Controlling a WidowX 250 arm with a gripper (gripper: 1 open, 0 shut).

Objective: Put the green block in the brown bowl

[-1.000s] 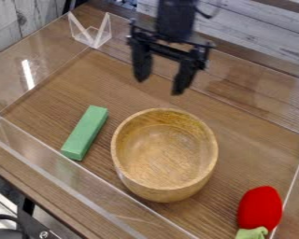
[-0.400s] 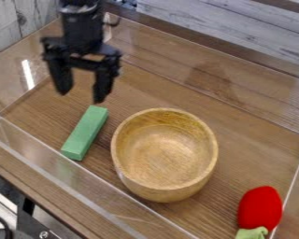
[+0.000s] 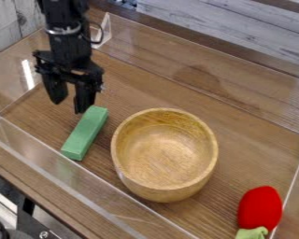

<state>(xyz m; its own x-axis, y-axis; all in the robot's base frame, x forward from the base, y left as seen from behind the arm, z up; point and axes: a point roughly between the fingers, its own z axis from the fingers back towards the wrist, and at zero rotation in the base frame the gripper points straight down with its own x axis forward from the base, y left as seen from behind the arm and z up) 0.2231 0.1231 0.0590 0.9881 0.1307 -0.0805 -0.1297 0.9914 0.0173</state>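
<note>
The green block (image 3: pixel 85 133) lies flat on the wooden table, left of the brown bowl (image 3: pixel 164 154), with its long side running away from me. The bowl stands upright and holds nothing. My gripper (image 3: pixel 70 101) hangs from the black arm just above and behind the far end of the block, pointing straight down. Its two dark fingers (image 3: pixel 52 93) stand apart with table showing between them, and nothing is held.
A clear acrylic wall (image 3: pixel 40 177) boxes in the work area on the left and front. A red rounded object with a green base (image 3: pixel 257 210) stands at the front right corner. A clear folded stand (image 3: pixel 100 28) sits at the back left.
The gripper has travelled from the back centre to the left and come down toward the far end of the green block. Block and bowl have stayed put.
</note>
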